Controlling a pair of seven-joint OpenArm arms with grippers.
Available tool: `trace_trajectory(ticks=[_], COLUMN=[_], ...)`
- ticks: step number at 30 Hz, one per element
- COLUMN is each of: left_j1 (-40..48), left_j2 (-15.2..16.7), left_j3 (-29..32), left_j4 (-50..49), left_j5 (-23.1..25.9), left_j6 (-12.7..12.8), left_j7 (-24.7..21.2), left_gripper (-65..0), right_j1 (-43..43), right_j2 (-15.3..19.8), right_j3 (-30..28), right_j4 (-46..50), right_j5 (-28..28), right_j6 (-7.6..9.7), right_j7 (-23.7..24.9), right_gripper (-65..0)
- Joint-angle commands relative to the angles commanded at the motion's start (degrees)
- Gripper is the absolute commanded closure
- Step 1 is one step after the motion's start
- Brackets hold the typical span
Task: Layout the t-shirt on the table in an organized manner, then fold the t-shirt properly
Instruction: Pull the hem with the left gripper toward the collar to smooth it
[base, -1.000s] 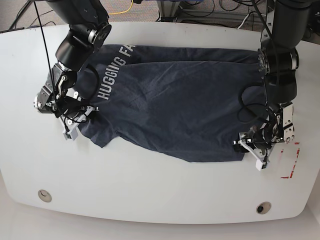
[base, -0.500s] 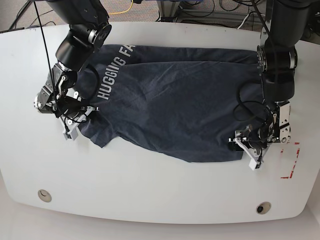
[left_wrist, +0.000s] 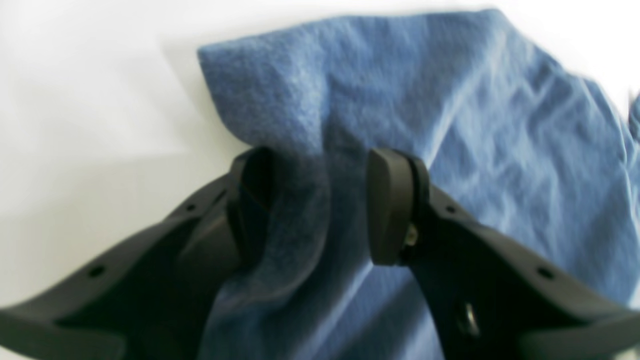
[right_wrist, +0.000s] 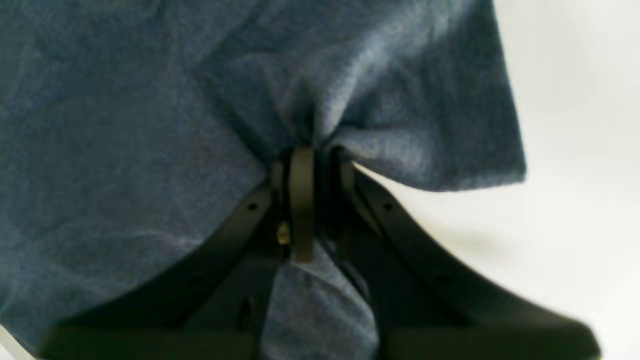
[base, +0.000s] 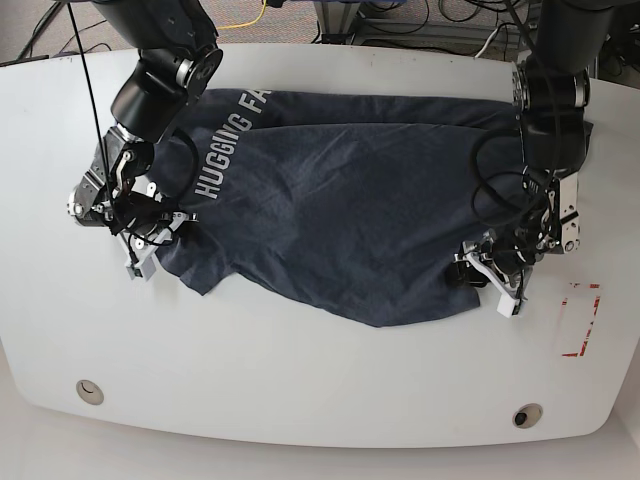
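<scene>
Right gripper (right_wrist: 305, 165) clamped on t-shirt (base: 340, 210) at 9 o'clock; left gripper (left_wrist: 320, 200) spread wide around fabric at 3 o'clock on table (base: 300, 400).

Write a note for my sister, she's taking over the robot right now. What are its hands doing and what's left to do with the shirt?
Right gripper: shut on the t-shirt, pinching a bunched edge.
Left gripper: jaws apart, cloth lying between them, not clamped.
The t-shirt lies on the table, already doubled over lengthwise, with wrinkles and an uneven near edge.
Done: first fold, roughly.
Left: probably close the left gripper, straighten the edges, then finish folding.
</scene>
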Motion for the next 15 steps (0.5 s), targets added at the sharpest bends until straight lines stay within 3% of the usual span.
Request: trace_trajectory(ticks=[8,15], left_j1=[8.2,10.5], left_j2=[-2.1,-2.9], left_j3=[-1.4,-6.9], left_j4=[15.6,19.5], left_j5=[-2.4,-2.5], left_j6=[0.4,0.4], left_j7=[4.6,7.2], left_gripper=[-28.7,-28.7], right_j1=[0.0,0.0], right_j2=[-0.1,-0.3], right_j3=[0.0,0.0], right_j4=[0.0,0.0], right_j5=[0.0,0.0], right_j6=[0.00,0.00], right_j7=[0.0,0.0], right_gripper=[-5.1,-5.1])
